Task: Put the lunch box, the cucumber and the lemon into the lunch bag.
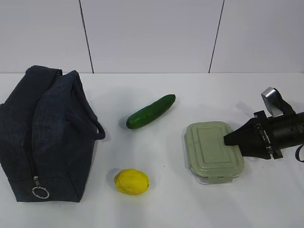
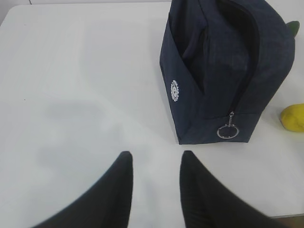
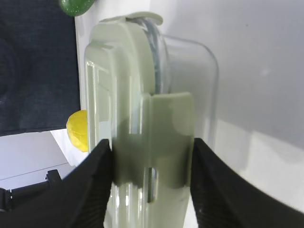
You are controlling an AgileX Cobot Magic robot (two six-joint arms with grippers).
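The work surface is a plain white table (image 1: 156, 204) set against a pale panelled wall (image 1: 152, 33) divided by dark vertical seams. The lunch bag (image 1: 45, 137), dark navy fabric, stands upright at the left side of the table with its strap handles (image 1: 92, 124) drooping toward the centre; its zipper ends low on the near face, where a metal ring pull (image 1: 40, 192) hangs. The left wrist view shows a small white round logo (image 2: 175, 90) on one side panel. The cucumber (image 1: 151, 111) lies diagonally near the middle of the table, well apart from the bag. The lemon (image 1: 131, 181) rests nearer the front edge, just beside the bag's lower right corner but not touching it. The lunch box (image 1: 213, 151), clear glass with a pale sage-green lid, sits flat on the table right of centre. The right gripper (image 1: 228, 140) reaches in from the right edge; in the right wrist view its two black fingers (image 3: 97, 171) press both sides of the lunch box, clamping it across lid and base at the side clip (image 3: 161, 137). The left gripper (image 2: 156, 175) hovers above bare table just in front of the bag, its fingers parted with nothing between them.
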